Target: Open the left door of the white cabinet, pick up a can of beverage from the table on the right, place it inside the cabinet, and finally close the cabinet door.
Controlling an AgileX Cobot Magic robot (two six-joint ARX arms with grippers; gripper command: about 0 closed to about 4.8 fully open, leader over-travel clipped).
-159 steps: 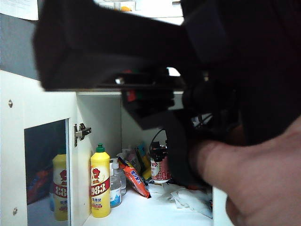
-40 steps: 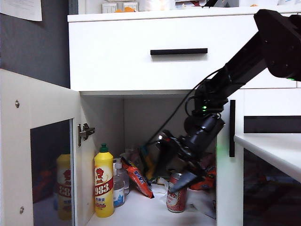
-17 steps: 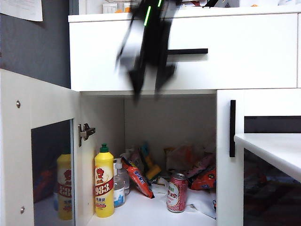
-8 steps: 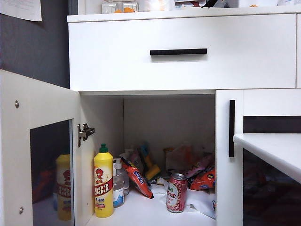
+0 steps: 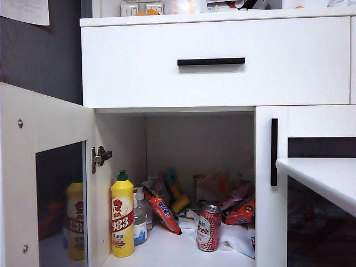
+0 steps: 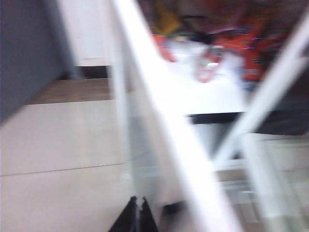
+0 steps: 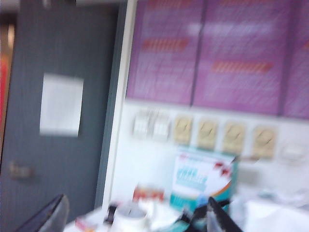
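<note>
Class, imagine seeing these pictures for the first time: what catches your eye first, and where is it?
The white glass-panelled left door stands open at the left, baring a cluttered shelf. There a small red drink can stands upright near the front, right of a tall yellow green-capped bottle. Above runs a wide white drawer.

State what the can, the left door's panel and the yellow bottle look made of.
Can: likely metal, its silvery rim gleams. Left door panel: see-through glass or clear plastic, the bottle shows through. Yellow bottle: seemingly glossy plastic with a green cap.
</note>
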